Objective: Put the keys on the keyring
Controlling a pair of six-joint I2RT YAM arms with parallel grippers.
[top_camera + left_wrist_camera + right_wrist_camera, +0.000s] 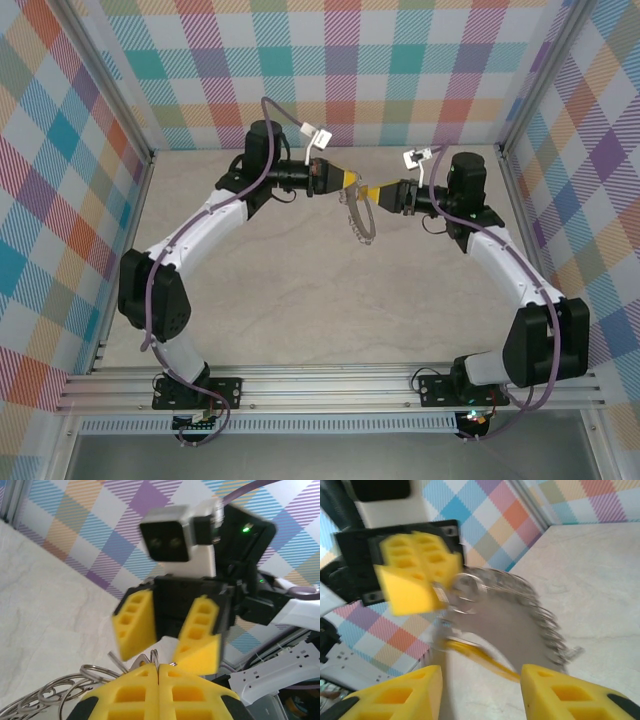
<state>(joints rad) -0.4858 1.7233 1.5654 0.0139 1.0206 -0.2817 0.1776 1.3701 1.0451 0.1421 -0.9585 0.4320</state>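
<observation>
- Nearest to me: my right fingers [560, 695] are spread apart with nothing between them. You can see the gap from my left wrist camera too.
- Just past them there's a thin yellow-orange streak. I'm guessing that's the key [480, 657], but it's too blurry to say if it's actually hooked on anything.
- Right behind that is the keyring [520, 615], the big bumpy silver one. It's up in the air, not on the tabletop [300, 300], dead ahead of my open right fingers.
- From above it hangs almost edge-on, with its long run pointing from the pinch back toward my bases.
- My left fingers [150, 692] are pressed together on the keyring's top edge, with a little wire loop poking out of the seam. So lefty is the holder here.
- The two sets of fingers are nose to nose, really close, with the keyring dangling between them.
- My take: whatever comes next, righty has to come in across the keyring's plane, not along it, while lefty keeps it steady.
- Farthest back is the plaid wall [350, 60].
</observation>
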